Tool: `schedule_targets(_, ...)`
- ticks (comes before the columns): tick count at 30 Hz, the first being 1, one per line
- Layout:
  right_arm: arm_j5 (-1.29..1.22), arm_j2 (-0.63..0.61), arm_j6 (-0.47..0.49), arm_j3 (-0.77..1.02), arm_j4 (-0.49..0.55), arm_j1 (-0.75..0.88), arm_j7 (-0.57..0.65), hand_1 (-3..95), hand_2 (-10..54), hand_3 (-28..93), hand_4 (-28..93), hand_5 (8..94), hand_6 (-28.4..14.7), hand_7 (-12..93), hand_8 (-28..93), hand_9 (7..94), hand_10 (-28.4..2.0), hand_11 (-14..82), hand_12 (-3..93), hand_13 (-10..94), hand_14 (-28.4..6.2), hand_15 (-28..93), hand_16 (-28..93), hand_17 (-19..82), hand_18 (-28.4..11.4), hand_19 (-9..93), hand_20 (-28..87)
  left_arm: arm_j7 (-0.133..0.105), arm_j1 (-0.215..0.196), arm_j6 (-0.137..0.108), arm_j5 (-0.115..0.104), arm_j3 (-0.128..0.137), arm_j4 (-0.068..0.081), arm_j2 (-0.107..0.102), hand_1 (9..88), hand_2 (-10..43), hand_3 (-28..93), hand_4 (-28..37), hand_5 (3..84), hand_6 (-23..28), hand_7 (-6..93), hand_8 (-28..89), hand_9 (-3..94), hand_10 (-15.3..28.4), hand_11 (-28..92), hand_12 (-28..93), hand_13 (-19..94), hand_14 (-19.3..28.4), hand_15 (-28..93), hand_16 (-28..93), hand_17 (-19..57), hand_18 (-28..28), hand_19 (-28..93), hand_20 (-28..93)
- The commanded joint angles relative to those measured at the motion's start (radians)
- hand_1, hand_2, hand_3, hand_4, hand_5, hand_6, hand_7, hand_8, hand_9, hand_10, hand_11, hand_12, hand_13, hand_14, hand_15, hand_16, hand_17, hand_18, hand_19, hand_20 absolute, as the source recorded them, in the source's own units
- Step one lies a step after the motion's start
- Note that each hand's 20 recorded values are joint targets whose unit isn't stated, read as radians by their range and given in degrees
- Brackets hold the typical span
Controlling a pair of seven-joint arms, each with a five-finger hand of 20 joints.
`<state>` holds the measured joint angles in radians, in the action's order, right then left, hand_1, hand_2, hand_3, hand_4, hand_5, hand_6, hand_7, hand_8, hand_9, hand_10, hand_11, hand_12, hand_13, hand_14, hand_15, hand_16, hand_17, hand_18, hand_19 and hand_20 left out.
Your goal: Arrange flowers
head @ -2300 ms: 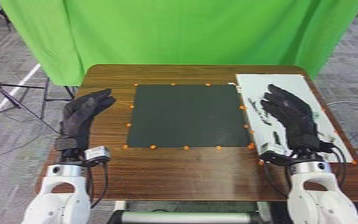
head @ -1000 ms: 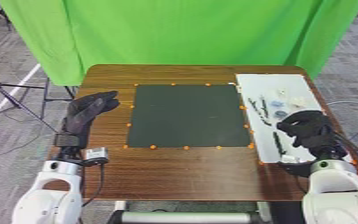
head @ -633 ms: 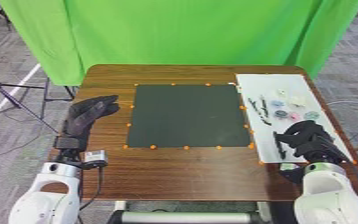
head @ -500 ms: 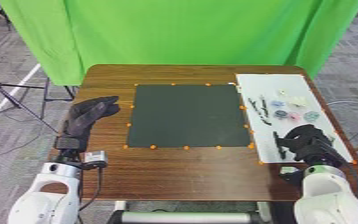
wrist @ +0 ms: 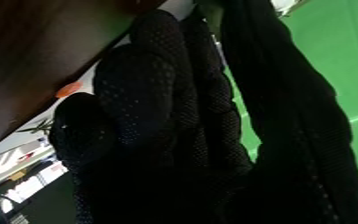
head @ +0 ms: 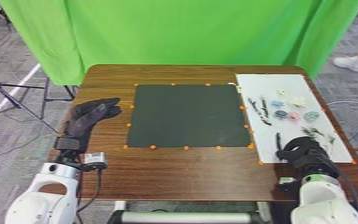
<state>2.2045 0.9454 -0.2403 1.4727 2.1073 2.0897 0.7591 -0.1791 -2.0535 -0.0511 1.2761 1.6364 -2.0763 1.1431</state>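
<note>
One brown wooden table (head: pixel 189 172) carried it all, with a square dark mat (head: pixel 189 115) toward its far side and a long white board (head: pixel 269 82) along its right edge. Over the table's left edge hung the black-gloved left hand (head: pixel 87 116), fingers nearly closed, empty. And the right hand (head: pixel 302 150), gloved in black too, had drawn back toward the board's near edge! Whether it was clamped on anything, nobody could tell. That retreat uncovered a feathery green sprig (head: pixel 313 132) toward the board's right edge, so the greenery looked ready for choosing. A slim dark stem (head: pixel 278 139) lay right beside the hand, near the board's left edge, likely the next pick. Farther up sat a pink flower head (head: pixel 294 116) and a round green one (head: pixel 311 116), still on the board; the arranging seemed barely begun.
</note>
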Motion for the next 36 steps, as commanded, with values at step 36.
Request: schedule_targets(36, -0.299, -0.032, -0.16, 0.001, 0.021, -0.072, -0.044, 65.3, -9.5, 54, 2, 67.0, -5.2, 43, 19, 88.2, -11.4, 21.7, 55.7, 93, -2.1, 53, 36, 68, -7.7, 88, 42, 0.062, -0.007, -0.013, -0.047, 0.054, -0.019, -0.038, 32.4, 9.3, 58, -19.2, 52.8, 6.5, 14.2, -7, 53.3, 17.3, 22, 10, 45, 20.6, 22, -5, 10.0, 16.8, 30, 16)
